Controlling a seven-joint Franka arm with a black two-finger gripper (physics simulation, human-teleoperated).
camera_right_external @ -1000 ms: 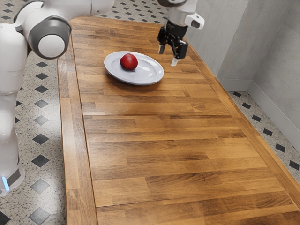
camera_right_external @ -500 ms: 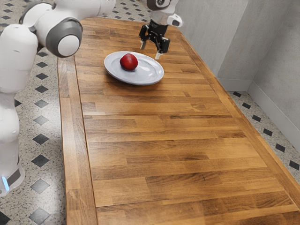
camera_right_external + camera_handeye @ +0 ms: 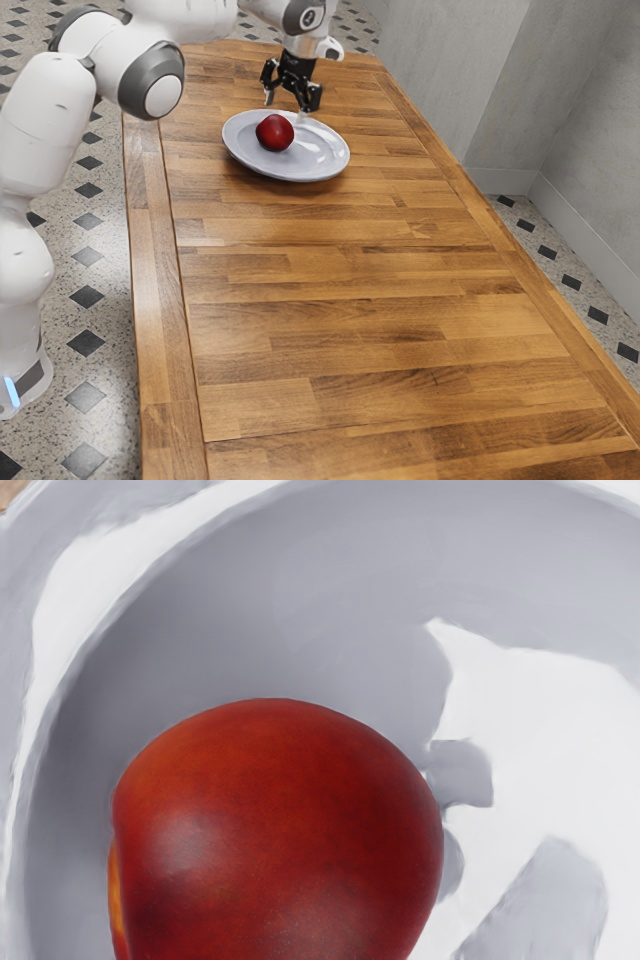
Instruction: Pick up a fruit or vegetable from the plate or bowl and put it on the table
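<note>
Red fruit [image 3: 275, 132] lies apart from the gripper [image 3: 285, 108], probably beneath its spread jaws.

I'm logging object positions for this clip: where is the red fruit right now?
In the exterior view, the red fruit sits on the plate, toward the exterior view's left side of it, below the open gripper.

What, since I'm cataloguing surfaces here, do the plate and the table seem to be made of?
The plate looks like glazed ceramic, glossy by its bright reflections, though plastic is possible. The table looks like wood, or wood-look laminate, with a satin finish: grained brown strips, soft sheen.
</note>
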